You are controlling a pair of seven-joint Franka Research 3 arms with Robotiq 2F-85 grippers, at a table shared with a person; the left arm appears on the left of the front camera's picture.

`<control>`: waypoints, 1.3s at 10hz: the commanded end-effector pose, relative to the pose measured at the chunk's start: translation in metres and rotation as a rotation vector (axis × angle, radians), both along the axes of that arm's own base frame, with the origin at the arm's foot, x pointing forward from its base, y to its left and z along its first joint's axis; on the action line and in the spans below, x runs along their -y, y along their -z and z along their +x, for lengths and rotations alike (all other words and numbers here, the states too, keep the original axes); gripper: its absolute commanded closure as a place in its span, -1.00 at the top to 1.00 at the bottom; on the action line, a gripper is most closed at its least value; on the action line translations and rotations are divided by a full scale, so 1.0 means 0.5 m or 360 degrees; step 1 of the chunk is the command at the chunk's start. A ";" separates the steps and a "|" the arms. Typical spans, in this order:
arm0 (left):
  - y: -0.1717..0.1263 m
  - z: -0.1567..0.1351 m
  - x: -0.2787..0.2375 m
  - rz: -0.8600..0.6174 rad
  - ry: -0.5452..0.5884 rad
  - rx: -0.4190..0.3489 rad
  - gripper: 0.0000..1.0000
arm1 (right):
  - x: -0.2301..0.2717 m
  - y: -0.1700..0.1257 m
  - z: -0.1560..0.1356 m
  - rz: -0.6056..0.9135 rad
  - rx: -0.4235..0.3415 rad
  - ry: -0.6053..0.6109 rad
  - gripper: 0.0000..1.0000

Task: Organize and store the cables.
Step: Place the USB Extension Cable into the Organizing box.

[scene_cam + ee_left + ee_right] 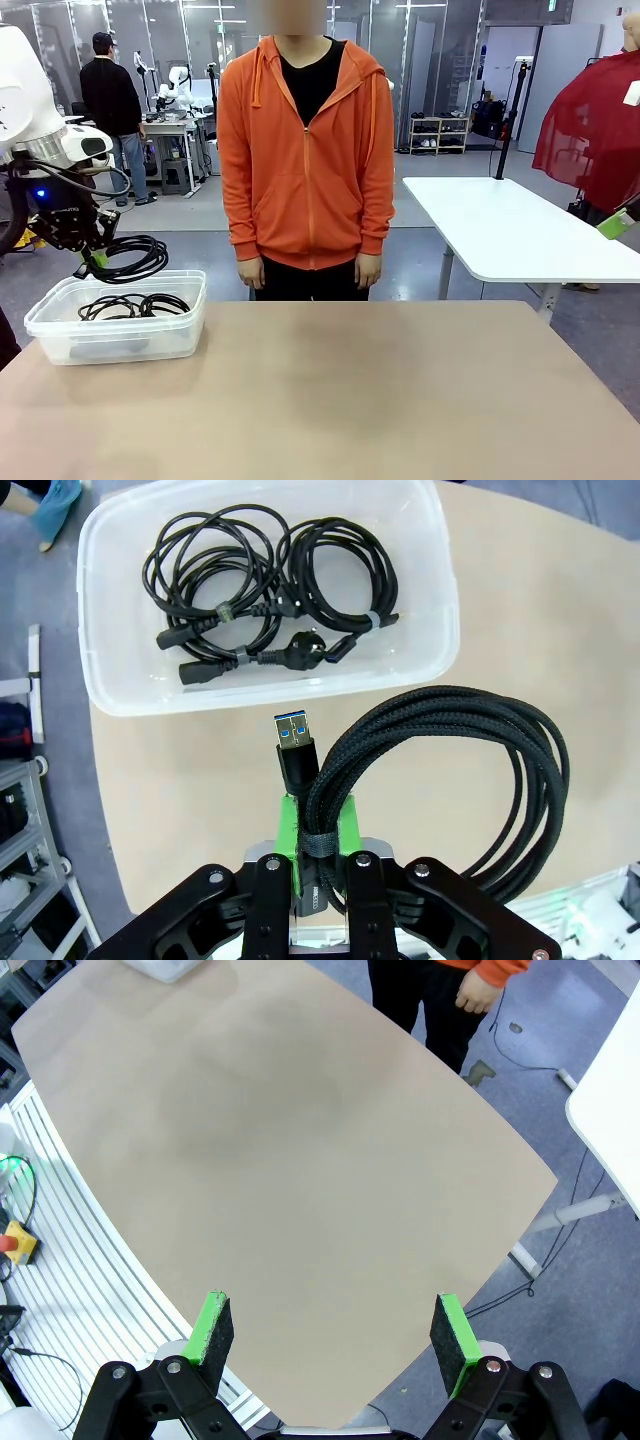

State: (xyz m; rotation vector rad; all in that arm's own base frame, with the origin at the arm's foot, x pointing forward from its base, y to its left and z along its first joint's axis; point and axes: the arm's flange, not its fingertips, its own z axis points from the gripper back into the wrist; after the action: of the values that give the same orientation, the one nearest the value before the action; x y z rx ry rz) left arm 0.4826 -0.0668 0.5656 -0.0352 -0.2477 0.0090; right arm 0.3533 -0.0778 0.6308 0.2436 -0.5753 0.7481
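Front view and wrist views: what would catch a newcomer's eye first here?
The left gripper, shut on a coiled braided cable with a blue-tipped USB plug, hangs above the clear plastic bin at the table's left end. Two coiled black cables already lie inside the bin. A person in an orange hoodie stands at the far side, arms down, while the right gripper hangs open over bare tabletop.

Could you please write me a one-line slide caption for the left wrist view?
Left gripper holds a coiled braided USB cable above the table, short of the clear bin with two coiled cables.
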 end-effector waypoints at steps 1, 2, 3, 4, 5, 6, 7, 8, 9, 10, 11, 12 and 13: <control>-0.003 0.048 -0.010 -0.0040 -0.0052 -0.0099 -0.66 | 0.000 -0.001 -0.004 -0.0013 -0.0005 -0.0006 1.00; -0.013 0.093 -0.019 -0.0057 -0.0090 -0.0105 -0.66 | 0.000 -0.001 -0.004 -0.0013 -0.0005 -0.0006 1.00; -0.018 0.132 -0.022 -0.0056 -0.0105 -0.0119 -0.66 | 0.000 -0.001 -0.004 -0.0013 -0.0005 -0.0006 1.00; -0.009 0.168 -0.020 -0.0016 -0.0130 -0.0138 -0.66 | 0.000 -0.001 -0.004 -0.0013 -0.0005 -0.0006 1.00; 0.007 0.206 -0.021 -0.0009 -0.0149 -0.0142 -0.66 | 0.000 -0.001 -0.004 -0.0013 -0.0005 -0.0006 1.00; 0.022 0.233 -0.025 0.0004 -0.0209 -0.0181 -0.66 | 0.000 -0.001 -0.004 -0.0013 -0.0005 -0.0006 1.00; 0.037 0.257 -0.027 -0.0006 -0.0229 -0.0227 -0.66 | 0.000 -0.001 -0.004 -0.0013 -0.0005 -0.0006 1.00; 0.056 0.278 -0.025 0.0008 -0.0269 -0.0239 -0.66 | 0.000 -0.001 -0.004 -0.0013 -0.0005 -0.0006 1.00; 0.074 0.293 -0.023 0.0009 -0.0292 -0.0261 -0.66 | 0.000 -0.001 -0.004 -0.0013 -0.0005 -0.0006 1.00; 0.107 0.326 -0.021 0.0011 -0.0305 -0.0289 -0.66 | 0.000 -0.001 -0.004 -0.0013 -0.0005 -0.0006 1.00; 0.131 0.339 -0.017 0.0010 -0.0317 -0.0334 -0.66 | 0.000 -0.001 -0.004 -0.0013 -0.0005 -0.0006 1.00; 0.156 0.350 -0.010 0.0023 -0.0322 -0.0374 -0.66 | 0.000 -0.001 -0.004 -0.0013 -0.0005 -0.0006 1.00; 0.172 0.358 -0.007 0.0009 -0.0324 -0.0405 -0.66 | 0.000 -0.001 -0.004 -0.0013 -0.0005 -0.0006 1.00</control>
State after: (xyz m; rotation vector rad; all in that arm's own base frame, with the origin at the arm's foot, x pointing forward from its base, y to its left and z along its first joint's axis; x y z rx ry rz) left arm 0.6516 -0.0605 0.4710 -0.0182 -0.0300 0.1939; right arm 0.3532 -0.0778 0.6309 0.2434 -0.5756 0.7481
